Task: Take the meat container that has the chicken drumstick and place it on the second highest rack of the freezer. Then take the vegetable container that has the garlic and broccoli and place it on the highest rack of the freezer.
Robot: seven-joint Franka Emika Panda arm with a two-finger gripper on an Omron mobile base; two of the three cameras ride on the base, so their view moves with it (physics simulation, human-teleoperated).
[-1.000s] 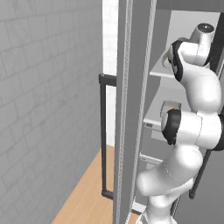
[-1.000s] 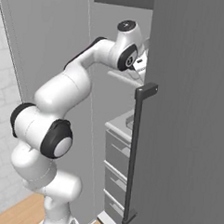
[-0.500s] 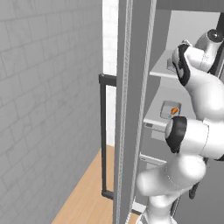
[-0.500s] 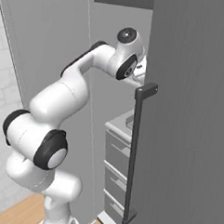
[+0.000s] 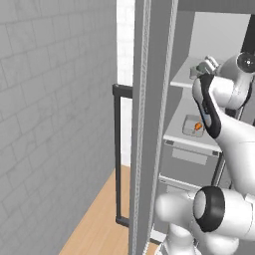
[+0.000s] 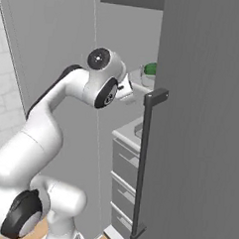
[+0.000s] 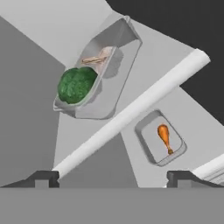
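Observation:
The vegetable container point(image 7: 109, 65) lies on the highest rack point(image 7: 48, 52) of the freezer point(image 5: 152, 124), with the broccoli point(image 7: 76, 85) and the garlic point(image 7: 98, 57) inside. My gripper point(image 7: 113, 177) is open, drawn back from the container and touching nothing. One shelf down rests the meat container point(image 7: 153, 146) holding the chicken drumstick point(image 7: 164, 136). From the left base the meat container point(image 5: 193, 125) and its drumstick point(image 5: 198, 126) sit on the second shelf. The right base view has the broccoli point(image 6: 150, 68) just past my hand.
The open freezer door point(image 6: 201, 121) with its dark bar handle point(image 6: 143, 162) stands close to the arm's right. Grey drawers point(image 6: 125, 166) sit below the shelves. The highest rack's pale front edge point(image 7: 131, 111) crosses the hand view. A tiled wall point(image 5: 50, 124) is at the left.
The jaws went from shut to wide open and let go of the vegetable container on the highest rack. The hand has drawn back from it a little.

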